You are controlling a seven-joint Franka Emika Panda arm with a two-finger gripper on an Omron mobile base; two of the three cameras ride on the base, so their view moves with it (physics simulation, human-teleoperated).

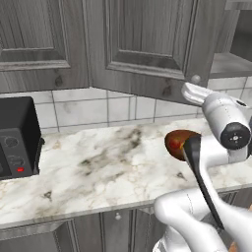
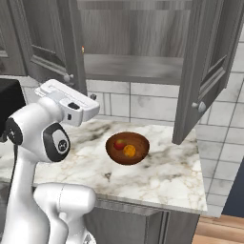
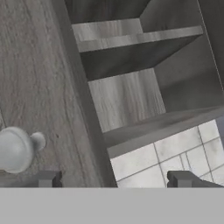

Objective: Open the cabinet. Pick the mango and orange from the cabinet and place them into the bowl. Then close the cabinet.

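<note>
Up by the cabinet (image 2: pixel 138 38), close to the edge of its left door (image 3: pixel 39 87), the tool (image 3: pixel 116 179) stands with its jaws spread wide and nothing between them. From the hand view, the two dark fingertips (image 3: pixel 48 178) rise well apart at the bottom; the gap between them looks onto the door's edge and the white wall tiles (image 3: pixel 175 153) below the cabinet floor. A round silver knob (image 3: pixel 16 148) on that door sits just beside the fingertip on that side (whether it touches the metal cannot be told). Beyond the door edge the grey shelf (image 3: pixel 131 37) and the inner walls show.

Both doors hang open in the right base view, the right door (image 2: pixel 202 71) swung out over the desk (image 2: pixel 176 176) with its own small knob (image 2: pixel 200 106) facing the room. The white hand is raised before the left door, just beneath the cabinet's floor.

On the marble desk the dark reddish-brown bowl (image 2: pixel 127 148) rests below the open cabinet. The mango (image 2: pixel 119 143), red with a little yellow-green, and the orange (image 2: pixel 129 150) lie inside it, side by side and touching or nearly so. From the left base view the bowl is partly hidden behind the arm, and a black microwave (image 1: pixel 17 138) stands at the far left of the desk.
</note>
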